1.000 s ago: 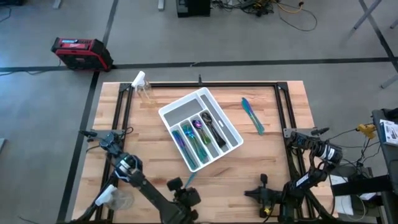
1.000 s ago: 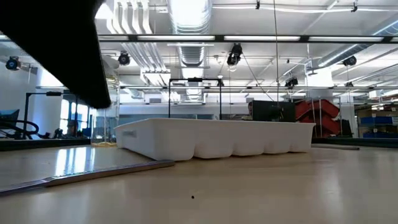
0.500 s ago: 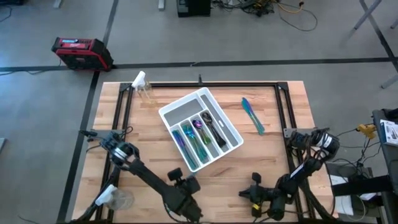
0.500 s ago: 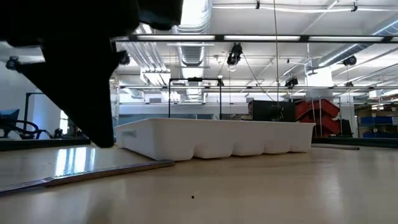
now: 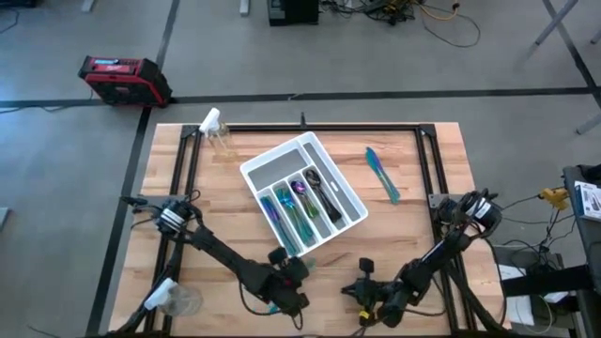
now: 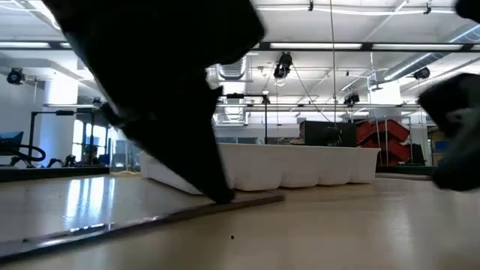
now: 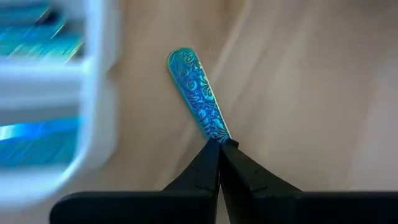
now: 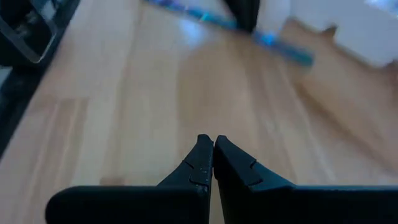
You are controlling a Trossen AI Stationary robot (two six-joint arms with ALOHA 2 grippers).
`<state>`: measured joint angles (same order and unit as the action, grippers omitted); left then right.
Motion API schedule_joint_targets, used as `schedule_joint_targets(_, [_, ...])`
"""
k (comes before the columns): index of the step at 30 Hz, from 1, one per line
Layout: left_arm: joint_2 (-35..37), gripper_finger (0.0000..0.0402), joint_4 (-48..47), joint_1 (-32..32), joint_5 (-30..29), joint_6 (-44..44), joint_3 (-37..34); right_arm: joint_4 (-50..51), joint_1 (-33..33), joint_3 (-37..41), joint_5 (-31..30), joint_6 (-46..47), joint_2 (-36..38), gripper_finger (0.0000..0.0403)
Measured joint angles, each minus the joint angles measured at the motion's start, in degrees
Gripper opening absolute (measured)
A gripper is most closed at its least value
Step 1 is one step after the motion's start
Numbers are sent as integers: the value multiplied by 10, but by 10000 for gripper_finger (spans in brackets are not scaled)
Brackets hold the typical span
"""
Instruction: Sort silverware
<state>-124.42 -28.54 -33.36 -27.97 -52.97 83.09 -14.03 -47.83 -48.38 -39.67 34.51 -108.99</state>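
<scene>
A wooden worktop sits on grey floor. High view: white tray holds several iridescent pieces; one knife lies loose beside it. Left wrist view: your left gripper pinches a teal handle just beside the tray; keep it level. Right wrist view: right gripper pressed together, empty.
</scene>
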Motion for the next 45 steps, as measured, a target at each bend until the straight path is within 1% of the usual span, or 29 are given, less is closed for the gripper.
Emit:
schedule_joint_targets(3, [-3,0,46,3,-7,66,4,-1,23,-3,-3,-65,0,0])
schedule_joint_targets(6, [-5,0,88,4,-9,131,7,0,39,-2,-1,-178,0,0])
schedule_joint_targets(8, [-7,0,96,4,-7,153,21,-5,49,-2,11,-251,0,0])
schedule_joint_targets(10, [-5,0,90,0,-11,165,40,-26,65,-1,48,-297,0,0])
schedule_joint_targets(13, [0,0,58,-16,-21,171,77,-75,104,-1,161,-321,-3,0])
schedule_joint_targets(14, [3,0,39,-24,-26,168,89,-88,117,-1,194,-321,-7,0])
schedule_joint_targets(15, [4,0,20,-32,-27,160,101,-92,128,-1,213,-321,-11,0])
schedule_joint_targets(18, [6,0,-48,-62,-41,112,128,-106,150,-1,222,-325,-22,0])
schedule_joint_targets(23, [6,0,-166,-111,-42,-41,130,-103,164,0,247,-304,-26,0])
schedule_joint_targets(27, [6,0,-232,-133,-43,-156,110,-74,155,2,247,-239,-20,0])
schedule_joint_targets(30, [6,0,-216,-139,-45,-188,93,-61,138,2,236,-175,-19,0])
schedule_joint_targets(35, [7,0,-146,-139,-45,-178,75,-49,97,4,190,-116,-8,0])
schedule_joint_targets(39, [7,0,-151,-139,-46,-182,70,-49,68,5,165,-111,16,0])
schedule_joint_targets(45, [8,0,-151,-124,-61,-183,46,-51,41,5,153,-109,43,0])
